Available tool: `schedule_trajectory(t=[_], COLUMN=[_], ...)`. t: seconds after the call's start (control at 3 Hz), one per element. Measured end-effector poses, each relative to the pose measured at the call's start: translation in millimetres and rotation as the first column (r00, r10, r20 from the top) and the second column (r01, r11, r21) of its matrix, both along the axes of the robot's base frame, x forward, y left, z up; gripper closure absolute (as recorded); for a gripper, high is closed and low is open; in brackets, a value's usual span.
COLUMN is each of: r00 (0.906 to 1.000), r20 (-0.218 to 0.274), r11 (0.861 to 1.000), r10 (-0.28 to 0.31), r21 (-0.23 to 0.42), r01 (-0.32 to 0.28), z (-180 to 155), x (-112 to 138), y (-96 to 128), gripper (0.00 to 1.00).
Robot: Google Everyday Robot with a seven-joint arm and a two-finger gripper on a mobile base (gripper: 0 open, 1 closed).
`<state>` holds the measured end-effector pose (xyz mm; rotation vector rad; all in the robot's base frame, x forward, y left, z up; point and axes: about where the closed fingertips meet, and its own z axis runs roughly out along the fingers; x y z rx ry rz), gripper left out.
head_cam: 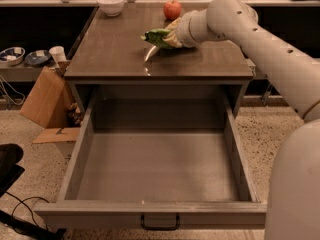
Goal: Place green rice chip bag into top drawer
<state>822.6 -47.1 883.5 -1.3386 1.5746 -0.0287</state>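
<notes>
The green rice chip bag is held in my gripper, not yet lifted, at the middle of the brown cabinet top. The gripper is shut on the bag's right end, so the bag sticks out to the left. My white arm reaches in from the right. The top drawer is pulled wide open below the counter, with a flat grey bottom and nothing in it. Its black handle is on the front panel.
A red apple stands just behind the gripper. A white bowl sits at the back left of the top. A cardboard box leans on the floor to the left, below a shelf with bowls and a cup.
</notes>
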Motion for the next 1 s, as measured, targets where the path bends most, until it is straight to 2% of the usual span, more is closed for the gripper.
schedule_trajectory(t=[0.33, 0.67, 1.0], r00=[0.9980, 0.9824, 0.9526], r20=[0.050, 0.144, 0.221], r11=[0.999, 0.989, 0.968], r10=[0.039, 0.119, 0.209], r21=[-0.038, -0.105, -0.186], r01=[-0.037, -0.104, -0.169], z=[37, 103, 173], x=[-21, -81, -208], y=[-3, -2, 8], gripper=[1.00, 1.00, 1.00])
